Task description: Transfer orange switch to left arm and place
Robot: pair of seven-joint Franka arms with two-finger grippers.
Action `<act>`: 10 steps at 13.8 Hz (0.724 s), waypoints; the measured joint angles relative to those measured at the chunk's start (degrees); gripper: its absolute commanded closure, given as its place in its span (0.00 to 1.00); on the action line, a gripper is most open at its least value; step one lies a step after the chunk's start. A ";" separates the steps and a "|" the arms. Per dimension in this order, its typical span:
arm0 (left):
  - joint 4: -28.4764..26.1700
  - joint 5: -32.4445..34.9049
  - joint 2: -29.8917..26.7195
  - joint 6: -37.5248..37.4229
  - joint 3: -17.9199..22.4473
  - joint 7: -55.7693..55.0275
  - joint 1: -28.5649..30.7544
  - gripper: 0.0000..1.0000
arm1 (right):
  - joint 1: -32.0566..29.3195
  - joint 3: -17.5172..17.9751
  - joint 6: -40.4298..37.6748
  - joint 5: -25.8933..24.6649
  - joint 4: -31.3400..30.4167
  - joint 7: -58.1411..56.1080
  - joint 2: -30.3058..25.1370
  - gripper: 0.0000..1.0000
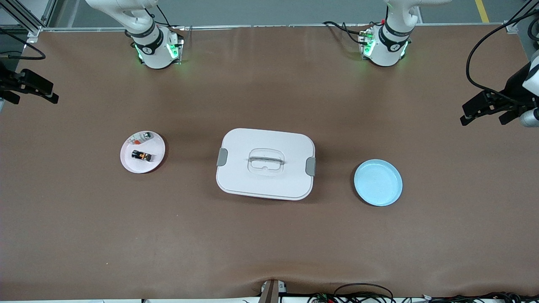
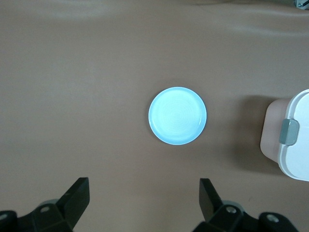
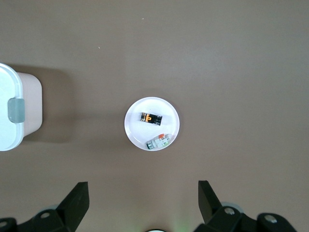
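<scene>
The orange switch (image 1: 141, 155), small and black with an orange accent, lies on a round pink plate (image 1: 130, 164) toward the right arm's end of the table; it also shows in the right wrist view (image 3: 151, 118). The white box (image 1: 265, 176) with grey latches stands at the table's middle. My right gripper (image 1: 33, 97) (image 3: 143, 195) hangs open and empty, high over the table beside the pink plate. My left gripper (image 1: 483, 119) (image 2: 144, 193) hangs open and empty, high over the table beside a blue plate (image 1: 378, 182).
A small white-grey part with a red mark (image 1: 141, 136) (image 3: 160, 141) lies on the pink plate, farther from the front camera than the switch. The blue plate (image 2: 177, 115) holds nothing. The box's edge shows in both wrist views (image 2: 294, 145) (image 3: 14, 130).
</scene>
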 measured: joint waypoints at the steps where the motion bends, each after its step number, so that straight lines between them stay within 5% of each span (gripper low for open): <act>1: 0.00 0.00 0.00 0.00 0.00 0.00 0.00 0.00 | 0.00 0.03 -0.01 0.45 0.00 0.64 0.00 0.00; 10: 0.00 0.00 0.00 0.00 0.00 0.03 0.00 0.00 | 0.01 0.04 -0.03 1.75 0.00 2.24 0.00 0.00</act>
